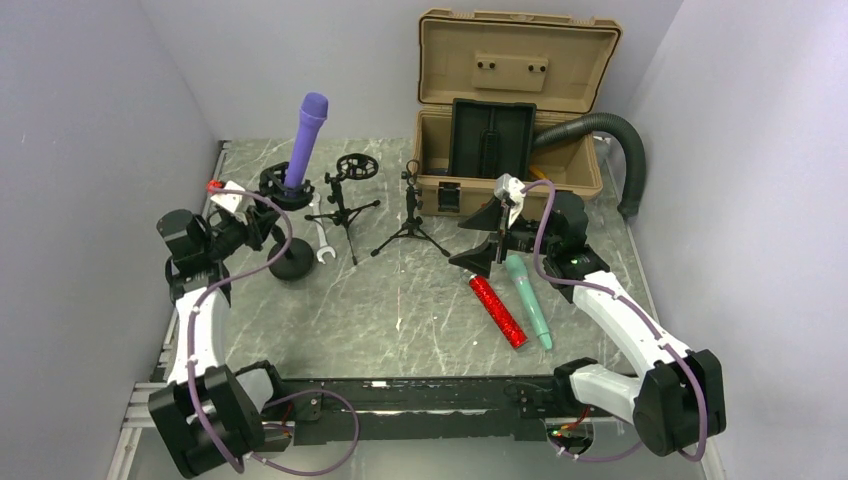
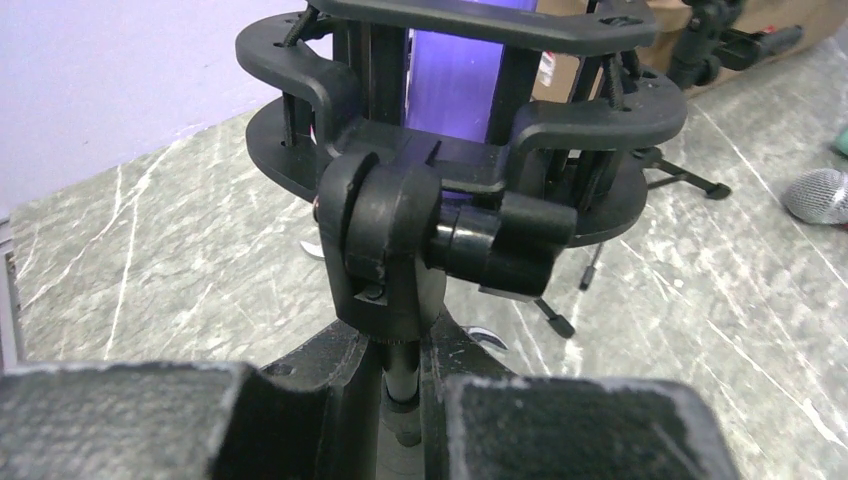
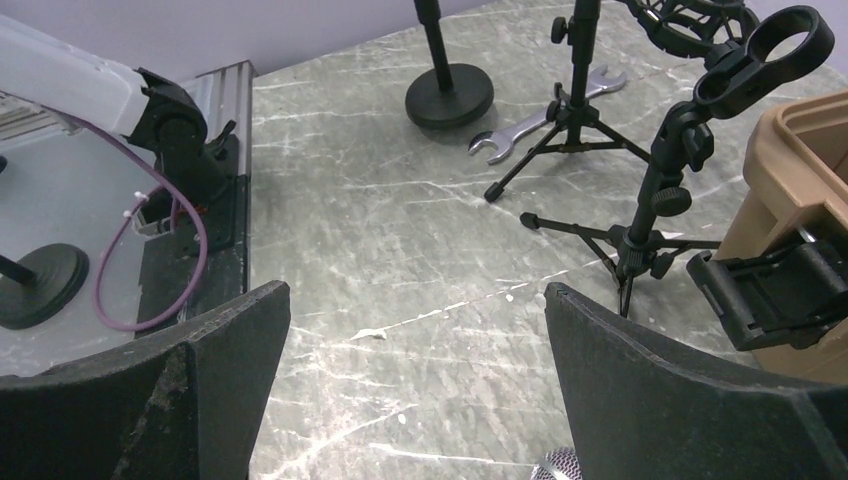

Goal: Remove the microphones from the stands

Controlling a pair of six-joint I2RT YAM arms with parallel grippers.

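Grey marbled table [image 1: 400, 310] is carrying the round-based stand [image 1: 290, 262] at its left side, and the purple microphone [image 1: 307, 135] is leaning to the right in the shock mount [image 2: 450, 110], so an upward pull along its length is looking like the natural way out. The left gripper [image 2: 345, 430] is sitting low under the mount with its fingers either side of the thin post, probably to steady the stand; whether they are pinching it I cannot tell. The right gripper [image 3: 415, 300] is hovering with jaws wide apart, well away from the purple one. Nothing is crowding the space above the mount, while a tripod stand [image 1: 343, 205] and a wrench [image 1: 321, 243] are sitting just beside the base
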